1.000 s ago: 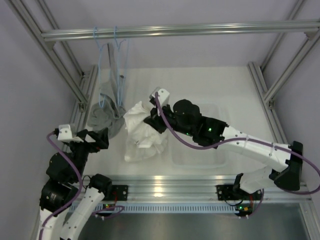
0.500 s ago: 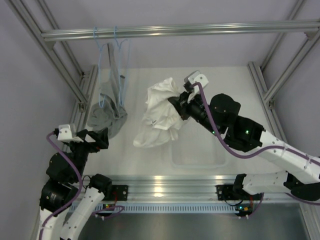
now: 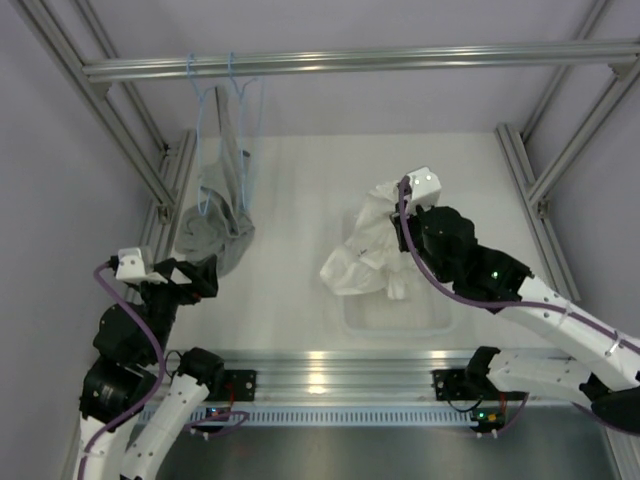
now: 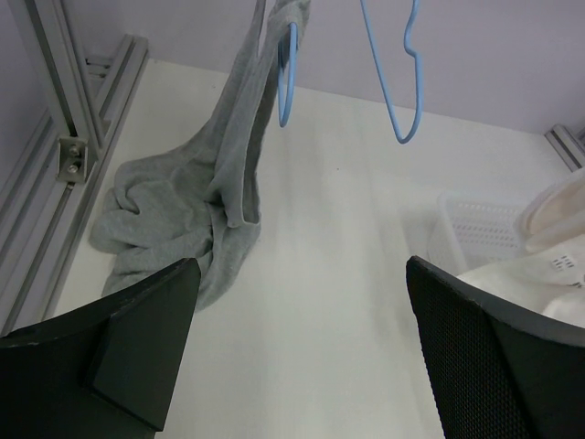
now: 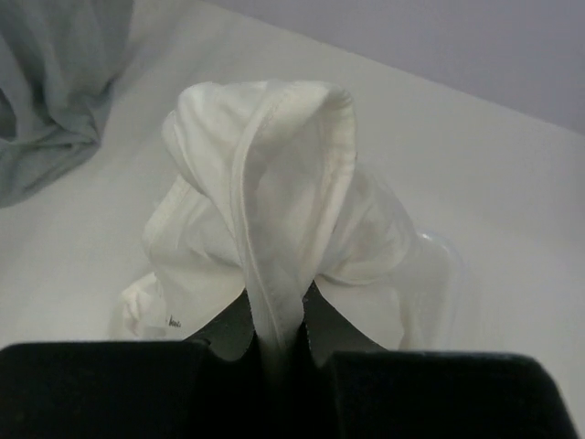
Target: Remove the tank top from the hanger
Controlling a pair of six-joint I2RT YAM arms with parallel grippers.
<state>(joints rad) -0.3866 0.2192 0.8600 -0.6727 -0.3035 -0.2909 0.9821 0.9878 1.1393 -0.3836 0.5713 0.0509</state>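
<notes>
Near edge, 7 o'clock: left gripper (image 4: 297, 302) high over the worktop (image 3: 300, 190), jaws spread wide, nothing held. Both black fingers (image 4: 137, 338) show in the wrist view with bare worktop between them. Open room from there toward 12 o'clock, and toward 3 o'clock as far as the basket.

Near right, 5 o'clock: clear plastic basket (image 3: 432, 318) on the worktop, its near rim close to the aluminium front edge. White tank top (image 3: 362, 255) hangs bunched over the basket's far-left corner. Its lower folds spill past the left rim toward 9 o'clock. Cannot tell whether the cloth touches the rim or the basket floor.

Above the basket's far side: right gripper (image 5: 274, 347), pinched narrow on a seamed fold of the tank top, only fabric between the fingers. Tank top is off the hanger and well apart from it.

Far left, 10 o'clock: grey garment (image 3: 215, 230) heaped on the worktop against the left frame rail (image 4: 87, 128). Its upper part is draped up over the second hanger (image 4: 285, 91).

Just beside that, 11 o'clock: hanger (image 4: 402, 137), light blue, bare. Both hooks sit side by side on the overhead rail (image 3: 400, 60). Wide stretch of worktop between the hangers and the tank top.
</notes>
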